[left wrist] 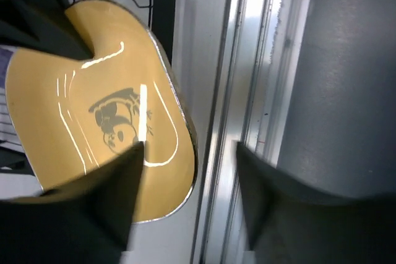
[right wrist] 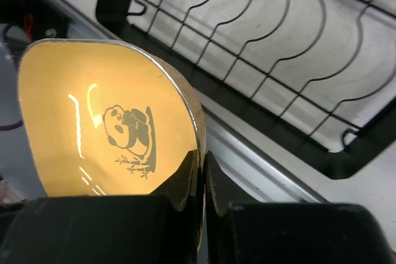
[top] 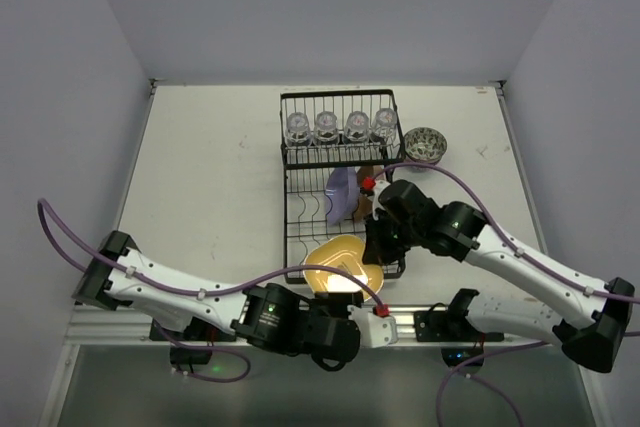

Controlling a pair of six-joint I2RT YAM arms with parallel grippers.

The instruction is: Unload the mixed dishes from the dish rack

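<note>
The yellow plate [top: 345, 265] with a panda print is held tilted over the near end of the black dish rack [top: 290, 217]. My right gripper [right wrist: 203, 165] is shut on the rim of the yellow plate [right wrist: 105, 122]. My left gripper [left wrist: 189, 171] is opening, with the plate's rim still between its fingers [left wrist: 117, 196]. A purple plate [top: 340, 194] stands in the rack's lower tray. Several clear glass cups [top: 327, 127] sit in a row on the upper shelf.
A patterned bowl [top: 425, 142] rests on the table to the right of the rack. The metal rail at the table's near edge [left wrist: 235, 91] runs close under the left gripper. The rack's curved dividers [right wrist: 278, 35] lie behind the held plate.
</note>
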